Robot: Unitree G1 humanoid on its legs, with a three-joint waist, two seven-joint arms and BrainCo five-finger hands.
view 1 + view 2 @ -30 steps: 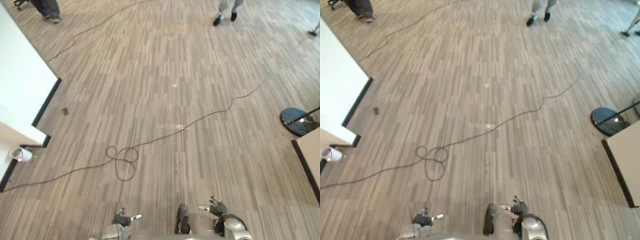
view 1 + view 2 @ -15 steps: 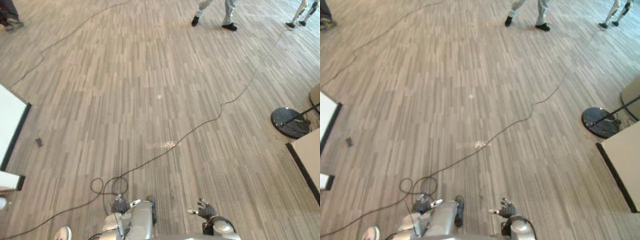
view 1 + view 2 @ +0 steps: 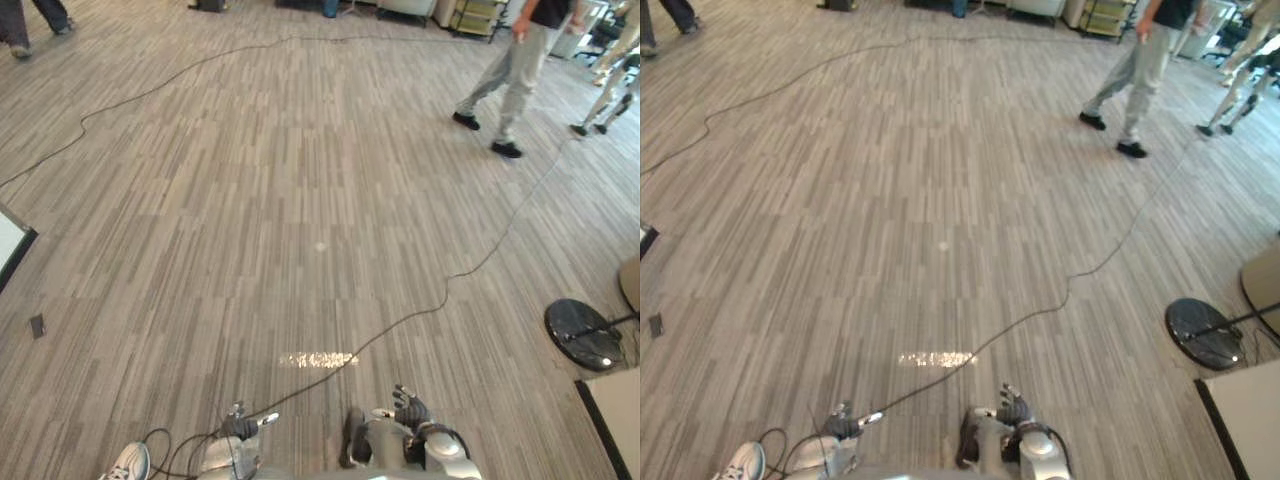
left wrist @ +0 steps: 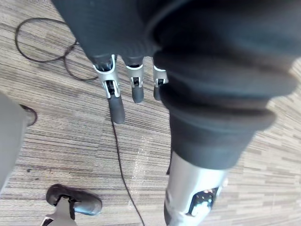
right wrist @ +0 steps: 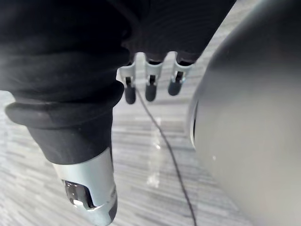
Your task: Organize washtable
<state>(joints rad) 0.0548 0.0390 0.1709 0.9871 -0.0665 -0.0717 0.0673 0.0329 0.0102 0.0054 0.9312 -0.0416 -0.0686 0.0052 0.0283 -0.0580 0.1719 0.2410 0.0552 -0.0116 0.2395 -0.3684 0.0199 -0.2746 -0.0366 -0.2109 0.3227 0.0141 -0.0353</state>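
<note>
Both hands hang low and empty over the floor [image 3: 250, 200]. The left hand [image 3: 240, 428] and the right hand [image 3: 408, 410] have their fingers straight and relaxed, holding nothing, as each wrist view confirms. I cannot tell where the washtable is. A pale counter [image 3: 618, 420] with a dark edge sits just beside the round black stand base [image 3: 583, 335], on the robot's side of it, and whether that is the washtable I cannot say. The risks here look like walking risks. Heading for that counter means passing close to the stand base, and a foot catching its rim could tip the stand or upset the robot's balance. A person [image 3: 510, 75] strides across the floor well beyond the base, and if their path crosses the robot's, a collision is possible. With both hands empty, nothing can be dropped.
</note>
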